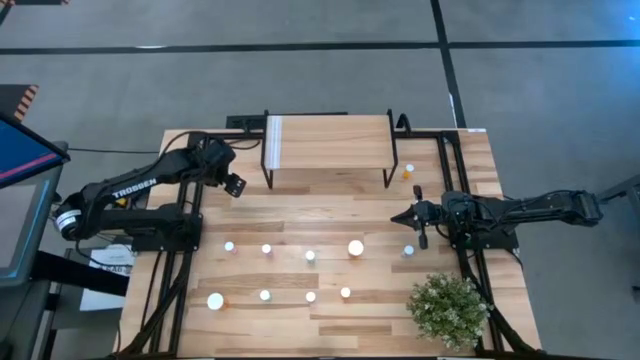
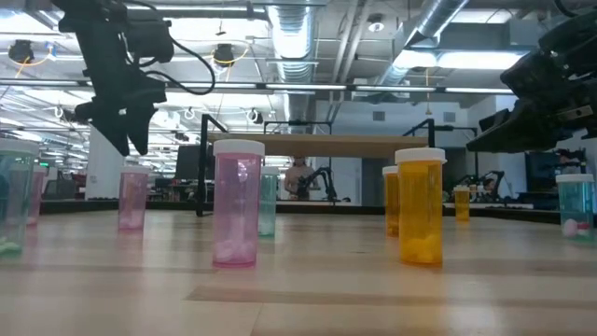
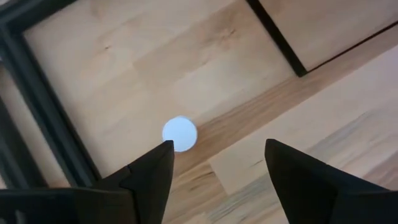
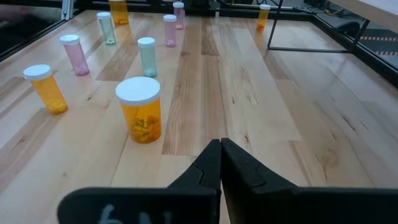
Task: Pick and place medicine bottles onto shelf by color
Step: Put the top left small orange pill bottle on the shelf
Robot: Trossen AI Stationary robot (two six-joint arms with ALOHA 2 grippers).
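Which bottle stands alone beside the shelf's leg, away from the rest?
The small orange bottle by the shelf; all others stand in the table's front half.

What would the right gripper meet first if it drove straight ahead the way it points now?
Probably nothing soon: the shut right gripper faces bare wooden tabletop. The large orange white-capped bottle stands beside that line, though depth is unclear.
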